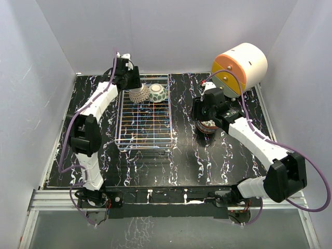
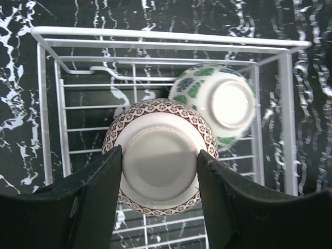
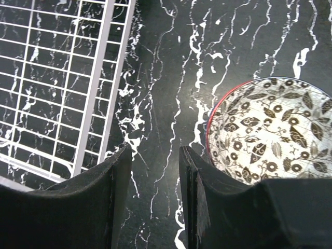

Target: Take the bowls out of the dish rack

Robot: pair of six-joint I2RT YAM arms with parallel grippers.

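Black marbled table [image 1: 181, 155], enclosed by plain pale walls [image 1: 171, 36] on three sides. Left arm [image 1: 96, 106] is stretched forward to the rack's far end, wrist pointing down. Right arm [image 1: 254, 137] is bent inward toward table centre. Rack [image 1: 145, 124] lies left of centre, its long sides running away from the arm bases. Drum [image 1: 241, 67] sits at the far right corner.

Left gripper [image 2: 160, 155] is clamped on the foot ring of the upturned brown bowl [image 1: 137, 95]. The green bowl [image 2: 218, 104] lies just beside it, tilted, at the rack's far wall. Right gripper [image 3: 153, 176] stands parted and holds nothing, over bare table between the rack edge and the upright red-rimmed bowl [image 3: 270, 129].
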